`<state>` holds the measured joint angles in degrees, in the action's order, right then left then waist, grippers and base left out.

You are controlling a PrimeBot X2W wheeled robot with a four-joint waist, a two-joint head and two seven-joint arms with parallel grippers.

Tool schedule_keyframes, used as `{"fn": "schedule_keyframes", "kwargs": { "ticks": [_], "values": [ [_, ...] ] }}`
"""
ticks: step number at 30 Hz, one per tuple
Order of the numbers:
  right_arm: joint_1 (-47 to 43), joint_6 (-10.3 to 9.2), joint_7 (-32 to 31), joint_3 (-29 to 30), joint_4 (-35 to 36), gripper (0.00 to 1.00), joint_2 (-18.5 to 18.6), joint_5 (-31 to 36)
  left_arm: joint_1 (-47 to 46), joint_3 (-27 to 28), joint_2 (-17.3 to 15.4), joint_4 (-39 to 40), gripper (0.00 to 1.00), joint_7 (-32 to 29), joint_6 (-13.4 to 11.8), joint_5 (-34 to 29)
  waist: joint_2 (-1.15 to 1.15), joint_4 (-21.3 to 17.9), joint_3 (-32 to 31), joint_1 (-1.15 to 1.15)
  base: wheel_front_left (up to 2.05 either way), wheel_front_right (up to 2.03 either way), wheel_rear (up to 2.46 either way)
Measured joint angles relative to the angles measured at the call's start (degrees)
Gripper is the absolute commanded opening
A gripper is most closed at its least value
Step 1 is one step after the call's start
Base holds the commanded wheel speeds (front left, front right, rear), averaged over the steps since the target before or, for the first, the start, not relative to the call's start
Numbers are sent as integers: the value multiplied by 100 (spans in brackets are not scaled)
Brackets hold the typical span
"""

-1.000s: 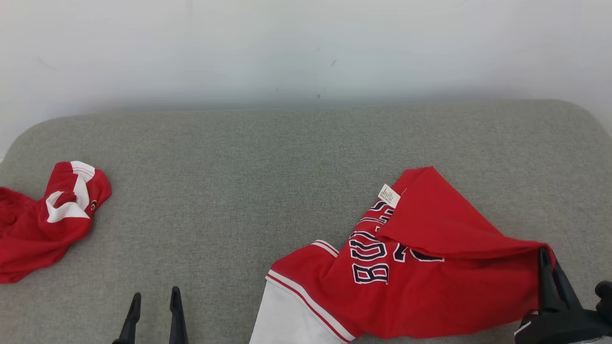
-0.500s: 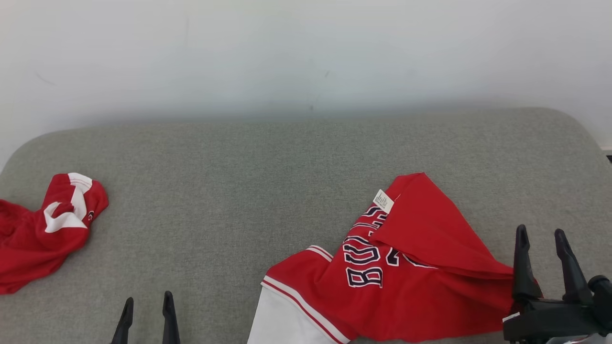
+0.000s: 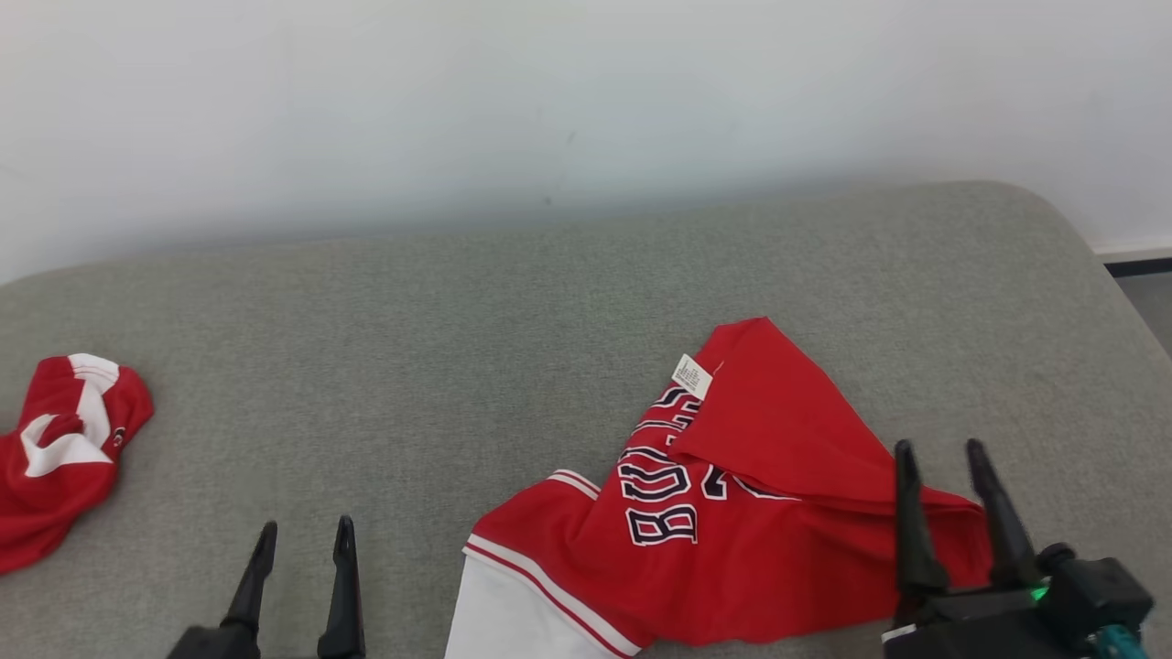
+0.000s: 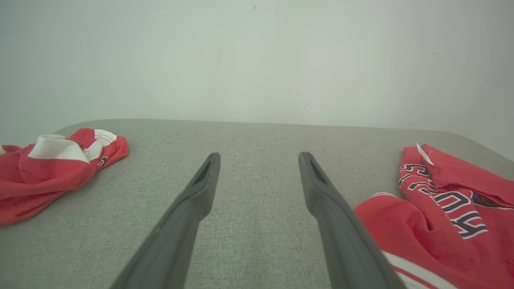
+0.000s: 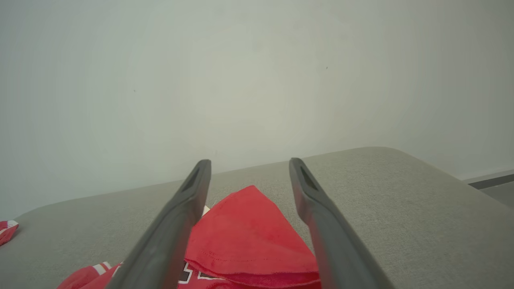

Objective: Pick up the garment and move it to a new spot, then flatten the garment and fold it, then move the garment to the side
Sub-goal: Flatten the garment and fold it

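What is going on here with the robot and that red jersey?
A two-armed robot is working on a red jersey lying rumpled on a grey cushion, one flap folded over its lettering. The right gripper is open over the jersey's right edge, gripping nothing. The left gripper is open above bare cushion. A second red-and-white garment sits bunched at the far left. The jersey is not yet flattened or folded.
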<state>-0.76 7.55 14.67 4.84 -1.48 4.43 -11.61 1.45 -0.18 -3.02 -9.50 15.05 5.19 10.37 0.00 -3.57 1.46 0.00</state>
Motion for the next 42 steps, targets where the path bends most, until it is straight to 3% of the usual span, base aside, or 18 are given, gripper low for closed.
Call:
{"fn": "schedule_keyframes", "kwargs": {
  "ticks": [8, 17, 27, 32, 38, 39, 41, 42],
  "values": [
    [24, 0, 33, -610, -200, 100, -49, -43, -439, -23, -83, -143, 100, -1, 127, -113, 0, -232, 147, 0, 0, 0, 0],
    [63, 0, 45, -849, -495, 100, -109, 22, -800, -300, -237, -535, 100, 0, 191, -172, 0, -382, 334, 0, 0, 0, 0],
    [259, 0, 46, -992, -468, 100, -137, 63, -1886, -1601, -690, -1556, 100, -231, 224, 120, 0, -693, 550, 0, 0, 0, 0],
    [302, 0, 46, -994, -441, 100, -141, 30, -2343, -2536, -947, -2102, 100, -560, 233, 485, 0, -933, 710, 0, 0, 0, 0],
    [303, 0, 45, -969, -414, 100, -142, 2, -2538, -3239, -1220, -2551, 100, -967, 234, 788, 1, -1111, 805, 1, 0, 0, 0],
    [303, 0, 45, -962, -410, 100, -142, 2, -2566, -3325, -1234, -2595, 95, -1051, 234, 883, 0, -1127, 810, 1, 0, 0, 0],
    [303, 0, 46, -938, -398, 100, -142, 3, -2644, -3478, -1276, -2637, 35, -1070, 234, 1044, 0, -1132, 809, 1, 0, 0, 0],
    [300, 0, 46, -921, -390, 100, -142, 3, -2671, -3488, -1281, -2659, 0, -1015, 235, 1081, 0, -1125, 801, 1, 0, 0, 0]
  ]
}}
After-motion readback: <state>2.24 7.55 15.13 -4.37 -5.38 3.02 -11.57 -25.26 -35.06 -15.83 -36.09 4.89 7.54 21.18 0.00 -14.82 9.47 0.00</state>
